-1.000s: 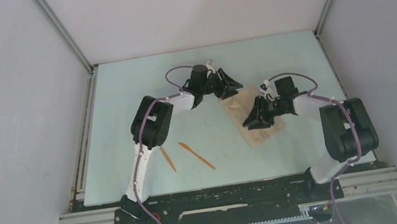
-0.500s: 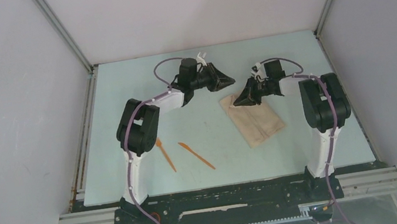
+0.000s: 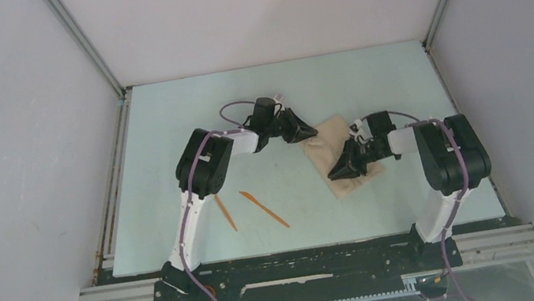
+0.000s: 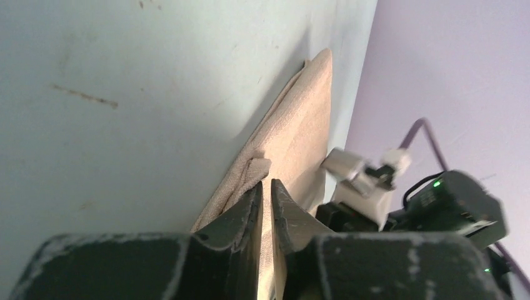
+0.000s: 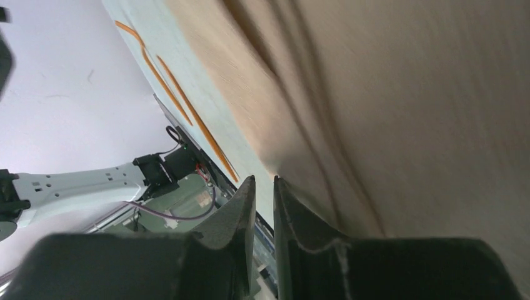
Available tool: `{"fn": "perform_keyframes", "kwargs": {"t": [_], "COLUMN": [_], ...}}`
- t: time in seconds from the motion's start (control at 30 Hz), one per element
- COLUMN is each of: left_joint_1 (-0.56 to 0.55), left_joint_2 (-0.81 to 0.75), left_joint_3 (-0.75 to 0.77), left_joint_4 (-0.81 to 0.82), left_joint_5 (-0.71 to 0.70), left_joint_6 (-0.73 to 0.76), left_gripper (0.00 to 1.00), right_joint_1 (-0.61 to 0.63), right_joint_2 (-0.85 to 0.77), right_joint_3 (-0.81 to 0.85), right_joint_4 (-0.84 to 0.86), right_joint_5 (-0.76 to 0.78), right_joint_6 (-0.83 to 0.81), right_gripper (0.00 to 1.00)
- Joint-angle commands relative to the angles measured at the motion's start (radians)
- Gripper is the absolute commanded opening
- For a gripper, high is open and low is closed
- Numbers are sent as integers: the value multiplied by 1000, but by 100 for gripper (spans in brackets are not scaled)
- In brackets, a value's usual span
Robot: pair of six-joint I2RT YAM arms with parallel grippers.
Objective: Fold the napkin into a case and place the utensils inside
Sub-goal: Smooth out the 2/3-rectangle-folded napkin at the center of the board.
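The beige napkin [image 3: 344,144] lies rumpled, right of the table's centre. My left gripper [image 3: 311,133] is shut, with its tips down on the napkin's far left corner [image 4: 305,119]; cloth shows through the slit between the fingers [image 4: 265,182]. My right gripper [image 3: 336,174] is shut, low at the napkin's near left edge; the cloth [image 5: 406,94] runs beside its right finger [image 5: 264,178]. The orange fork [image 3: 225,213] and knife [image 3: 264,209] lie apart on the table, left of the napkin. Both also show as orange lines in the right wrist view [image 5: 199,120].
The pale green table [image 3: 165,134] is walled by grey panels at the back and both sides. The black mounting rail [image 3: 290,271] runs along the near edge. The left arm's elbow [image 3: 206,163] hangs just above the fork's far end.
Both grippers were lifted off the napkin half a second ago. The left has dropped back onto the far left corner. The right has swung toward me, down to the near left edge.
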Motion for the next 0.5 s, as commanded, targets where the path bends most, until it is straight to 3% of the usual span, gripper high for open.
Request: {"fn": "perform_keyframes", "kwargs": {"t": [0.0, 0.13, 0.2, 0.33, 0.4, 0.47], "left_joint_1": [0, -1, -1, -1, -3, -6], "left_joint_2": [22, 3, -26, -121, -178, -248], "left_joint_3": [38, 62, 108, 150, 157, 157], "left_joint_4": [-39, -82, -164, -237, -255, -302], "left_joint_5": [-71, -62, -64, -42, -22, -19], "left_joint_6": [-2, 32, 98, 176, 195, 231], "left_gripper": [17, 17, 21, 38, 48, 55], "right_joint_1": [-50, -56, -62, -98, -169, -268], "right_joint_2": [-64, -165, -285, -427, -434, -424], "right_joint_3": [-112, -132, -126, -70, -43, -29], "right_joint_4": [51, -79, -149, -291, -341, -318], "right_joint_5": [-12, 23, 58, 212, 349, 361], "right_joint_6": [-22, -89, -110, -153, -142, -117], "right_gripper": [24, 27, 34, 51, 56, 57]}}
